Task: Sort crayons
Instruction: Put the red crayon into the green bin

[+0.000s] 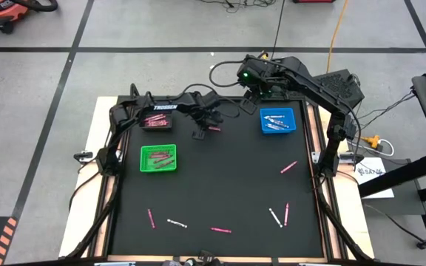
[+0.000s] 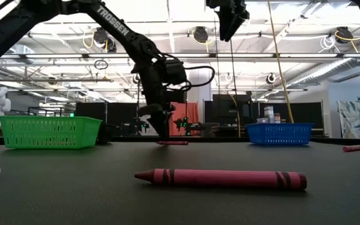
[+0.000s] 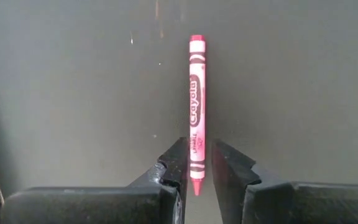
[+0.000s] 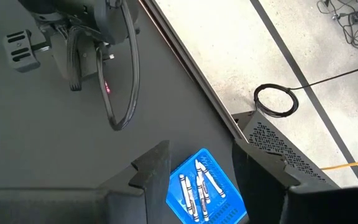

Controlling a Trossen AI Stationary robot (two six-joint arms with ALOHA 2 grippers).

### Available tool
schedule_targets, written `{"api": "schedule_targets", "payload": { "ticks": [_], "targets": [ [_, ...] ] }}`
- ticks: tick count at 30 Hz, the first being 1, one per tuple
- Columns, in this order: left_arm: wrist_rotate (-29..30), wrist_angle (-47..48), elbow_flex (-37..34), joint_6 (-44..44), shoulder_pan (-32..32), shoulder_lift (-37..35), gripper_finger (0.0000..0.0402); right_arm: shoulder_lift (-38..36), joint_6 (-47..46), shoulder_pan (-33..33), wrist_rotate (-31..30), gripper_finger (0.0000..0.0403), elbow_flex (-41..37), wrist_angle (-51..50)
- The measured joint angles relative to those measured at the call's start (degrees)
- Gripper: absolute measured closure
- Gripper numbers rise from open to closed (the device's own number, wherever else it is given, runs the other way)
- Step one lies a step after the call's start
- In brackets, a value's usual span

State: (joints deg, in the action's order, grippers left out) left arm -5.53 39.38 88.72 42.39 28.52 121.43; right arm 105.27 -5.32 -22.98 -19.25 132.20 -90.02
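A pink crayon (image 3: 196, 106) lies flat on the black mat at the far middle, also seen in the high view (image 1: 214, 128) and the low view (image 2: 172, 143). My left gripper (image 3: 199, 149) points down over it and is open. Its two fingers stand on either side of the crayon's pointed end, and a narrow gap shows on at least one side. My right gripper (image 4: 201, 165) hangs open high above the blue tray (image 4: 207, 186), which holds white crayons. Several pink and white crayons lie loose near the mat's front, one close to the low camera (image 2: 220, 179).
A green tray (image 1: 157, 159) and a dark tray (image 1: 154, 120) with pink crayons stand at the left. The blue tray (image 1: 277, 120) stands at the far right. Loose crayons lie at the right (image 1: 288, 167) and near the front edge (image 1: 177, 222), with bare mat between.
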Motion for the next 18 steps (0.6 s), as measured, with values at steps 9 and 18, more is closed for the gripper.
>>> {"api": "schedule_targets", "payload": {
  "ticks": [9,18],
  "targets": [
    [2.18,-0.05,0.63,-1.87,-0.21,1.42,0.0338,0.02,0.0,0.0,0.0,0.0245,0.0,0.0],
    [6.11,2.35,0.65,-2.99,-0.5,1.34,0.039,0.02,0.01,0.0,0.0,0.0245,0.0,0.0]
  ]
}}
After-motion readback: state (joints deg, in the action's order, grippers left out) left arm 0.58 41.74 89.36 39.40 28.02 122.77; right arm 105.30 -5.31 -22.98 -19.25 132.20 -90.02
